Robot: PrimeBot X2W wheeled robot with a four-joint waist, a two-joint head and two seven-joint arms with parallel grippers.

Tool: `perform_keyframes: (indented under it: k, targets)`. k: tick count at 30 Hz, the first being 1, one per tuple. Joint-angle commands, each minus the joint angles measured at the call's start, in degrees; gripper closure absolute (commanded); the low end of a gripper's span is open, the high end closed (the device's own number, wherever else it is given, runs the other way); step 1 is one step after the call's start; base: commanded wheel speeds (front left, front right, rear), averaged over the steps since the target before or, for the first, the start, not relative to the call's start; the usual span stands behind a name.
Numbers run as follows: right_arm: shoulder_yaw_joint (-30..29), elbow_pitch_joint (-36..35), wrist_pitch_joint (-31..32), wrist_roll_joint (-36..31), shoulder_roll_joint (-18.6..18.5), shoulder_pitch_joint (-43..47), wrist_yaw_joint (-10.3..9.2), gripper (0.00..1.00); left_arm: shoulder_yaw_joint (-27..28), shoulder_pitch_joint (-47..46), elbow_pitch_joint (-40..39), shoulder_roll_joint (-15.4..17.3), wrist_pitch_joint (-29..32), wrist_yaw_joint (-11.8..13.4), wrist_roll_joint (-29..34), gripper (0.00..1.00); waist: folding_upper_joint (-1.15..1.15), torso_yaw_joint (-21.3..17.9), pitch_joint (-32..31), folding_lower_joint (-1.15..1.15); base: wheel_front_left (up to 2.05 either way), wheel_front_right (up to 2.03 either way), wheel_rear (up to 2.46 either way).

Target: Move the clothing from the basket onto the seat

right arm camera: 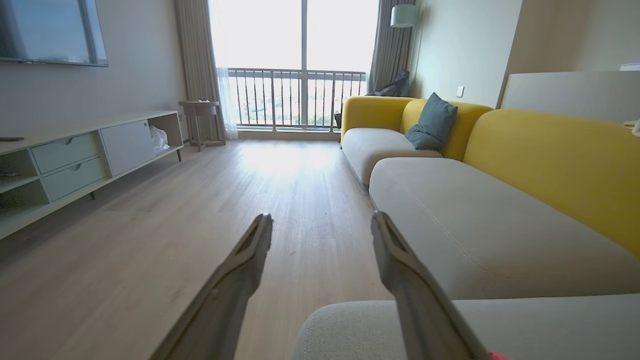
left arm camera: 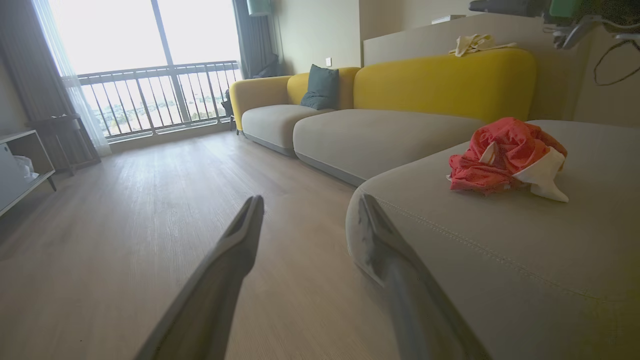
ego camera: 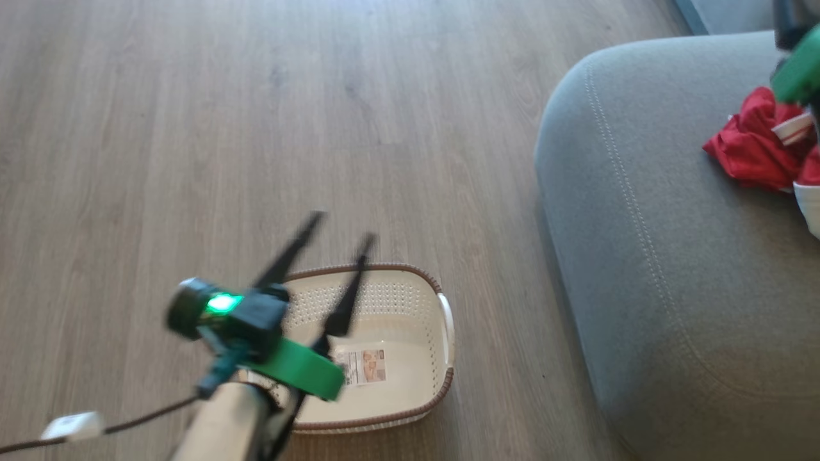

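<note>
on grey seat (ego camera: 647, 256), red clothing (ego camera: 756, 144)

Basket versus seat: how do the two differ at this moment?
The basket is cream perforated plastic with a brown rim; the seat is grey stitched fabric. The basket is much smaller than the seat. The basket's visible bottom holds no garment, while the seat bears the red clothing. Both have rounded corners.

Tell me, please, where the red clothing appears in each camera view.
Head view: the clothing at the right edge, on the seat.
Left wrist view: clothing right of centre, on the seat.
Right wrist view: a red sliver at the bottom edge.
Shared landmark: the grey seat.
</note>
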Motion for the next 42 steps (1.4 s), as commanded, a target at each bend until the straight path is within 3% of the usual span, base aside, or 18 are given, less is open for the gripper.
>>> perform_keyframes:
  k: [1, 4, 9, 20, 28, 35, 42]
  targets:
    - [1.1, -4.5, -2.0, 0.9, -1.4, 1.4, -0.01, 0.00, 4.2, -0.9, -1.9, -0.2, -0.3, 0.5, -0.9, 0.00, 0.00, 0.7, -0.3, 0.01, 0.00, 0.00, 0.00]
    - [2.7, -11.0, -6.3, 0.4, -4.1, 7.2, -0.01, 0.00, 7.9, -0.3, -1.6, -0.4, -0.3, 0.6, -0.6, 0.00, 0.00, 1.6, -0.7, 0.01, 0.00, 0.00, 0.00]
    - [1.0, -18.5, -9.2, -2.9, -2.8, 15.7, -0.01, 0.00, 12.3, 0.7, -1.4, -0.8, -0.3, 2.1, -0.4, 0.00, 0.00, 2.3, -0.9, 0.01, 0.00, 0.00, 0.00]
    - [-10.7, -41.0, -9.6, -12.3, 13.0, 43.2, -0.01, 0.00, 13.2, 2.6, -1.2, -1.3, -0.3, 5.5, 1.3, 0.00, 0.00, 5.6, -0.4, 0.01, 0.00, 0.00, 0.00]
    - [-13.9, -44.8, -9.6, -17.0, 19.6, 52.0, -0.01, 0.00, 11.5, 5.2, 1.8, -1.3, -0.3, 5.8, 0.3, 0.00, 0.00, 6.0, 0.3, 0.01, 0.00, 0.00, 0.00]
    - [-13.7, -45.9, -9.6, -19.1, 21.5, 54.1, -0.01, 0.00, 12.6, 6.5, 3.5, -1.3, -0.3, 6.4, -2.9, 0.00, 0.00, 5.7, 0.7, 0.01, 0.00, 0.00, 0.00]
    - [-14.0, -46.3, -9.6, -19.5, 22.2, 55.3, -0.01, 0.00, 12.6, 7.3, 2.7, -1.3, -0.3, 5.1, -4.2, 0.00, 0.00, 5.9, 0.6, 0.01, 0.00, 0.00, 0.00]
